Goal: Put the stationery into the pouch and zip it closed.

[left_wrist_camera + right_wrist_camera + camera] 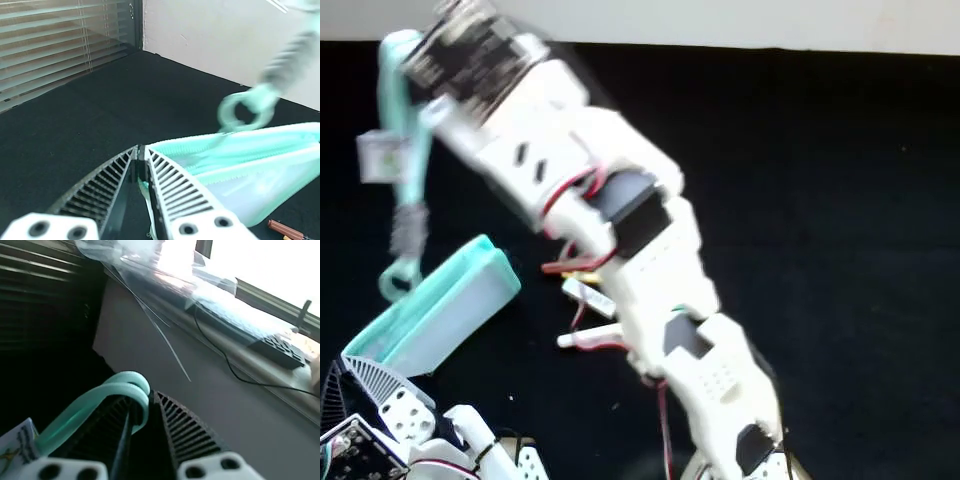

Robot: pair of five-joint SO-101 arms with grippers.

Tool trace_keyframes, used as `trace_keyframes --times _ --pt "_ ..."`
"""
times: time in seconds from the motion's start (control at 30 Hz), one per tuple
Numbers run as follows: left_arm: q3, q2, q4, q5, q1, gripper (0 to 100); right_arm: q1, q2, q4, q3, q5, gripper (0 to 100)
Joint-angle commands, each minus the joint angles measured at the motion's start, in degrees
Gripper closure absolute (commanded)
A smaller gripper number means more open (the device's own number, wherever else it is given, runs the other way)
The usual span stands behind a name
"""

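Black table (840, 200), with a mint pouch (440, 310) and a brown pen (285, 230) just beside it.

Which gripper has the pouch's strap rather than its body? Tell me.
The right gripper: it pinches the looped mint strap. The left gripper instead clamps the pouch at its corner.

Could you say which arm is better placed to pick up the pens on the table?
Probably the right: the right end effector holds only the mint rubbery strap, and the slim pens lie beneath that arm. The left end effector clamps the translucent mint pouch.
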Motion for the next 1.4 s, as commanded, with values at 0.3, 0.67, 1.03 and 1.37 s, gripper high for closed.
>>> trace_keyframes --times 0.3,0.67,1.03,1.37 --pt "3.21 -0.40 1.41 -1.76 -0.40 99 15.60 -1.10 1.45 -5.85 -8.18 99.2" --pt "3.21 -0.40 1.41 -1.85 -0.40 99 4.35 -1.10 1.54 -5.76 -16.62 76.9" --pt "3.21 -0.40 1.41 -1.85 -0.40 99 9.63 -0.66 20.97 -5.23 -21.10 68.2" --pt "3.30 -0.40 1.41 -1.85 -0.40 99 22.11 -0.57 31.43 -5.05 -10.90 68.5"
